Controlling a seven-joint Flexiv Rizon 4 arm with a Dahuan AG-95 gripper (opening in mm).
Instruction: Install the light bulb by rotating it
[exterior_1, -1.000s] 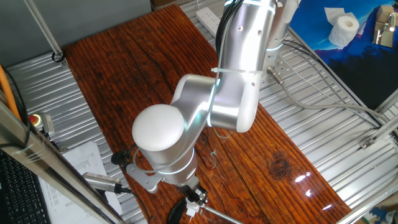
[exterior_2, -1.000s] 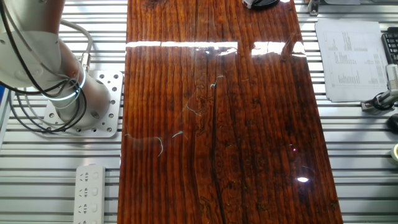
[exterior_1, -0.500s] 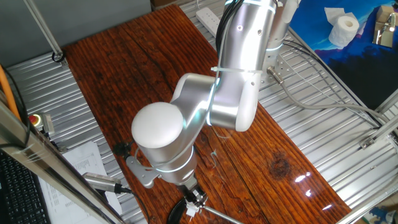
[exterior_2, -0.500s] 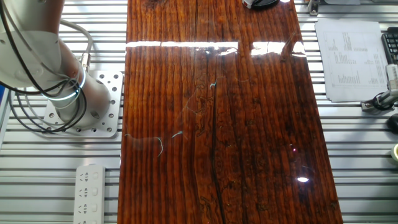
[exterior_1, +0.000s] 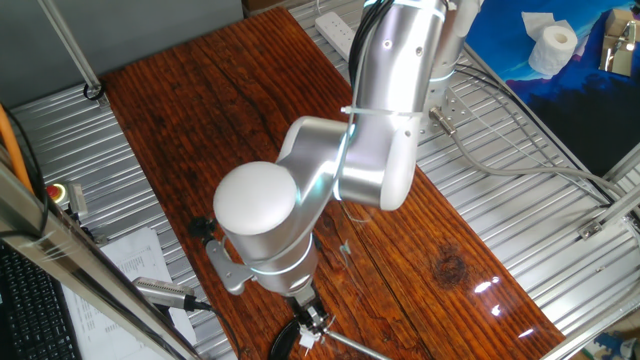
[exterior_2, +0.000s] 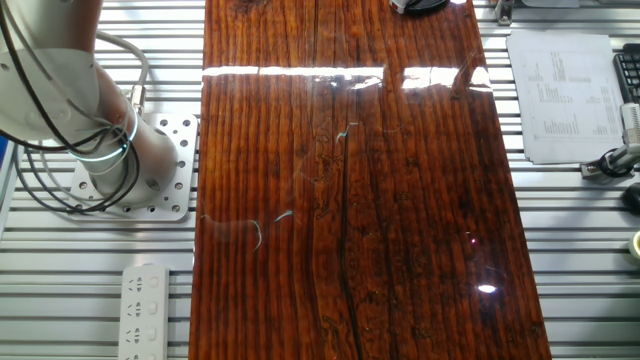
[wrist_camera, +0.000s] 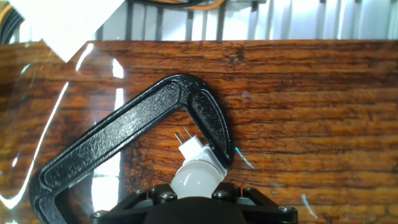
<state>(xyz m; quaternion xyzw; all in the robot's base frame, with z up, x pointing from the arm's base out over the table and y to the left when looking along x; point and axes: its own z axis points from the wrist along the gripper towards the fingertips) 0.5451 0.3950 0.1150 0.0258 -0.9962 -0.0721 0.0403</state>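
In the hand view a small white frosted light bulb (wrist_camera: 194, 177) sits between the jaws of my gripper (wrist_camera: 195, 190), which is shut on its dome. Its pale base and two metal pins (wrist_camera: 182, 137) point away from the hand. The pins hover over the bend of a black angled clamp-like piece (wrist_camera: 124, 146) lying on the wooden table (wrist_camera: 311, 93). In one fixed view the gripper (exterior_1: 312, 325) hangs low over the table's near end, under the arm's big white joint cap (exterior_1: 255, 205), and the bulb shows as a small white piece at its fingertips. The other fixed view shows neither gripper nor bulb.
A toilet paper roll (exterior_1: 552, 48) stands on the blue surface at the back right. A power strip (exterior_2: 145, 310) lies near the robot base (exterior_2: 110, 150). Printed paper (exterior_2: 560, 95) lies beside the table. A dark object (exterior_2: 420, 5) sits at the table's far edge.
The hand has turned about its own axis: the bracket on the wrist's left side has swung upward and to the right. The arm's other links have stayed in place.
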